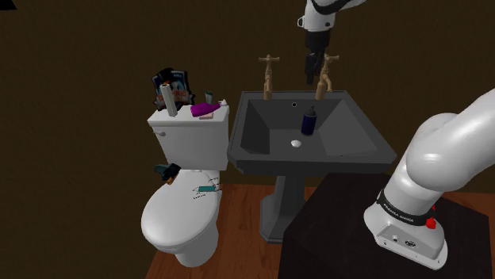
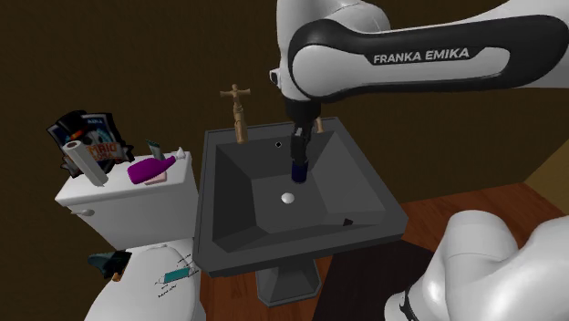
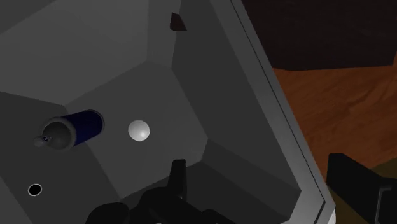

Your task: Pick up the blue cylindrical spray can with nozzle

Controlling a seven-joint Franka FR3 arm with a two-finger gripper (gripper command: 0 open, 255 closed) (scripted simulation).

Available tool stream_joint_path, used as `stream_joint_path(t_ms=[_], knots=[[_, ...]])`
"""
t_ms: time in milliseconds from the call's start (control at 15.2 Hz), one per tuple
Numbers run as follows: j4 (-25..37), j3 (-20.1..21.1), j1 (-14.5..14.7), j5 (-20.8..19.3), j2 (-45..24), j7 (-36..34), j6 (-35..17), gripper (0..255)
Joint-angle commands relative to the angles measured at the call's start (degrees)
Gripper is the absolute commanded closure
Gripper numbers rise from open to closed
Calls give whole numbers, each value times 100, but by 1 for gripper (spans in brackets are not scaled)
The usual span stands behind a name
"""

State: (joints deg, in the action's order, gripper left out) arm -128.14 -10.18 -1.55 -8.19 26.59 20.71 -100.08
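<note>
A dark blue spray can (image 1: pixel 309 123) with a grey nozzle stands upright in the basin of a dark grey pedestal sink (image 1: pixel 365 150), just behind the white drain (image 1: pixel 296 144). My black gripper (image 1: pixel 311 78) hangs over the back of the sink between the two taps, some way above the can and not touching it. In the second exterior view the gripper (image 2: pixel 299 150) is directly over the can (image 2: pixel 297 170). The wrist view looks down into the basin, with the can (image 3: pixel 79 127) beside the drain (image 3: pixel 139 130); the gripper (image 3: pixel 178 168) shows two fingers wide apart, open and empty.
Two brass taps (image 1: pixel 268 75) (image 1: pixel 324 76) rise at the sink's back rim, close beside the gripper. A white toilet (image 1: pixel 181 214) stands to the shoulder view's left, with a purple bottle (image 1: pixel 205 107) and other items on its tank. My dark stand (image 1: pixel 341 238) is at lower right.
</note>
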Motion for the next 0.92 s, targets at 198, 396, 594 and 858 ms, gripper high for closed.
stream_joint_path(t_ms=[198,396,594,858], knots=[[375,-347,-92,-374,-959,771,-186,0],[634,-506,-153,-564,-1560,1181,-316,0],[940,-642,-225,-735,-2184,1574,-443,0],[1419,-778,-346,-941,-3043,2069,-596,0]])
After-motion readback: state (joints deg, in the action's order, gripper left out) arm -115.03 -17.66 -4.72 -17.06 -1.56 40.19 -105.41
